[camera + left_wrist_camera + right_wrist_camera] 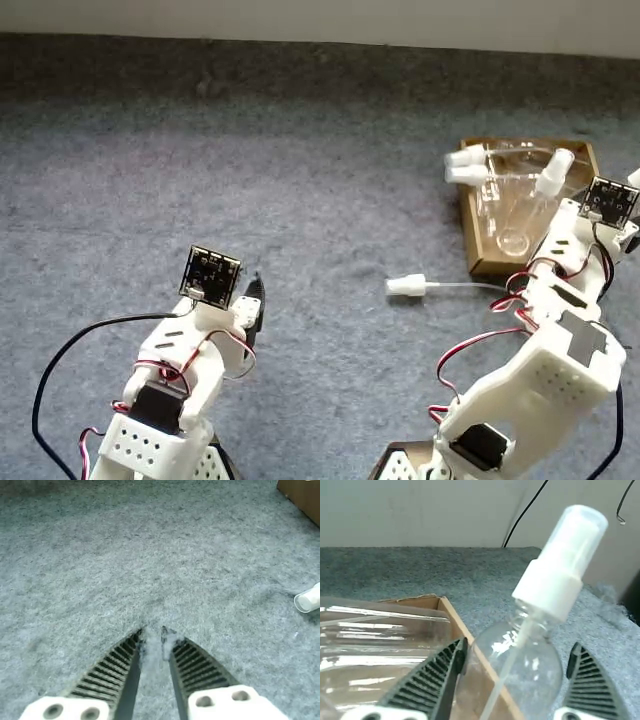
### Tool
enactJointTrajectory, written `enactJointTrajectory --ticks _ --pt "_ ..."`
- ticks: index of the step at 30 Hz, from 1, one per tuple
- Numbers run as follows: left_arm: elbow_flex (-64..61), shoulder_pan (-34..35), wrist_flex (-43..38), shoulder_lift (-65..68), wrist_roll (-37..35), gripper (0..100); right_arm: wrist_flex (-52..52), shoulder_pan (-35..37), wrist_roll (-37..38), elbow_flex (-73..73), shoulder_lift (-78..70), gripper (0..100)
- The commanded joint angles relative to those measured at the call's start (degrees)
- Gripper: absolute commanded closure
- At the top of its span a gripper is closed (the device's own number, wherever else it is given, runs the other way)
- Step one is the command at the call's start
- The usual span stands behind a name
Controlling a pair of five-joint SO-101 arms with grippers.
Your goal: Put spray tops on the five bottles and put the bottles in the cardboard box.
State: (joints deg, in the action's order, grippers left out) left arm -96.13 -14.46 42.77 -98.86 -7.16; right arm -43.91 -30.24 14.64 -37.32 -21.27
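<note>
Nearest you in the high view, your left gripper point(256, 290) hovers at 8 o'clock above the grey tabletop point(300, 150). Its wrist view adds that the fingertips point(170, 639) are a slit apart, fluff-coated and empty. One loose spray top point(407, 286) lies at 4 o'clock, its dip tube point(470, 287) pointing toward the right arm point(560, 350). Farther off, at 3 o'clock, one cardboard box point(470, 225) holds clear bottles point(513, 225) leaning together. You can count three white tops point(465, 160), but the bottles overlap too much to count. Your right gripper point(520, 644), seen from its wrist, is spread wide astride one capped bottle point(520, 672) at the box wall. A gap shows beside one finger; you cannot tell whether the other touches.
</note>
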Motion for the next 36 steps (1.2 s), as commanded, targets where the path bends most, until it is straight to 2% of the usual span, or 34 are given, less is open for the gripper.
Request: enactJointTrajectory --ticks 1,9,21,27,36 --pt "-1.3 0.7 -1.4 -0.3 -0.2 99 -0.7 0.1 0.4 2.4 4.1 70.6" --pt "-1.3 0.7 -1.4 -0.3 -0.2 99 -0.6 0.9 3.3 2.0 4.1 68.1" --pt "-1.3 0.7 -1.4 -0.3 -0.2 99 0.0 0.7 3.2 2.0 6.5 67.3" --pt "-1.3 0.7 -1.4 -0.3 -0.2 99 10.7 1.3 3.2 1.9 15.3 67.3" --pt "-1.3 0.7 -1.3 -0.3 -0.2 99 18.6 1.2 3.2 1.9 21.9 67.3"
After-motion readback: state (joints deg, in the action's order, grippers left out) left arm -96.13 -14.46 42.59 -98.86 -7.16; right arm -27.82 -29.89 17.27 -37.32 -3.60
